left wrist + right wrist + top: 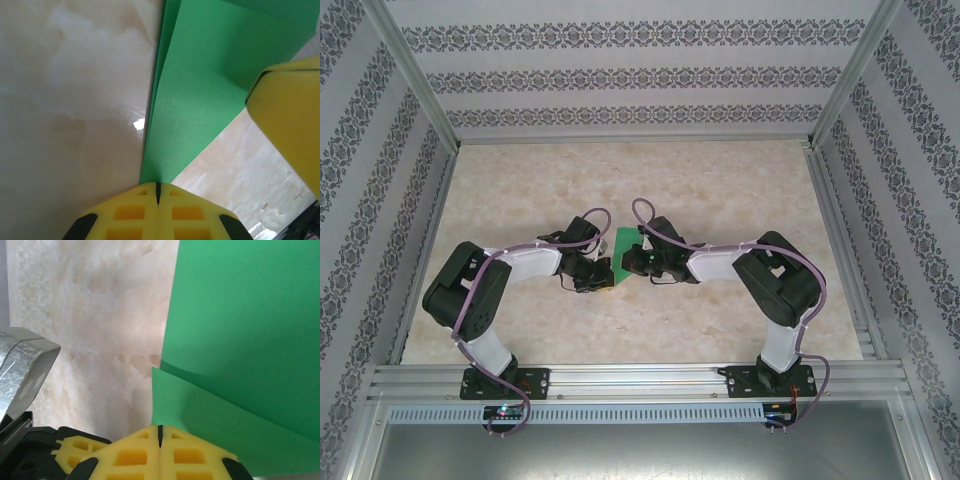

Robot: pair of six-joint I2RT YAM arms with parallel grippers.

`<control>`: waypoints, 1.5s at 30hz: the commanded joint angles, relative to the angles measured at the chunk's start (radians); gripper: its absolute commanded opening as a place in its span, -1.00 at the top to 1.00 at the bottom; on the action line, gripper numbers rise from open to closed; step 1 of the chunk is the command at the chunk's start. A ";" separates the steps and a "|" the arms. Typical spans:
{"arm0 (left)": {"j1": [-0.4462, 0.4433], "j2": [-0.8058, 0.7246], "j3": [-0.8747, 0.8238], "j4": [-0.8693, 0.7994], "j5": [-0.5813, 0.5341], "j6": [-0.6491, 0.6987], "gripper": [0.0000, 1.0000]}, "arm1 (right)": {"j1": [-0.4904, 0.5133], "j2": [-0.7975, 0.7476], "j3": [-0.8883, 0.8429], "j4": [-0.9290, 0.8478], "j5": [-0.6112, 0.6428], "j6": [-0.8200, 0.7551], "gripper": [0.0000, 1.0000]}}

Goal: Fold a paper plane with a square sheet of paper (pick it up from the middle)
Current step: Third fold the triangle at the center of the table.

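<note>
Bright-green square sheet of thin paper (623, 243) is being held doubled over at the middle of the pale marbled desk (720, 190), the left claw (158, 186) and right claw (160, 429) each clamping shut on its edge; several folds are showing, with the dart's shaping well under way.

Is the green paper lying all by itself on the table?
No, the left end effector and right end effector both pinch the paper.
</note>
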 commanded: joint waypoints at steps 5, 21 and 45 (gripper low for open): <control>0.003 0.039 -0.012 -0.065 -0.057 0.020 1.00 | 0.053 0.018 -0.010 0.010 0.017 0.015 1.00; 0.006 0.064 -0.059 -0.122 -0.122 0.020 1.00 | -0.101 0.025 -0.078 -0.050 0.056 -0.091 1.00; -0.004 -0.072 0.091 0.078 -0.133 0.043 0.34 | -0.251 -0.259 -0.151 -0.090 -0.045 -0.043 0.25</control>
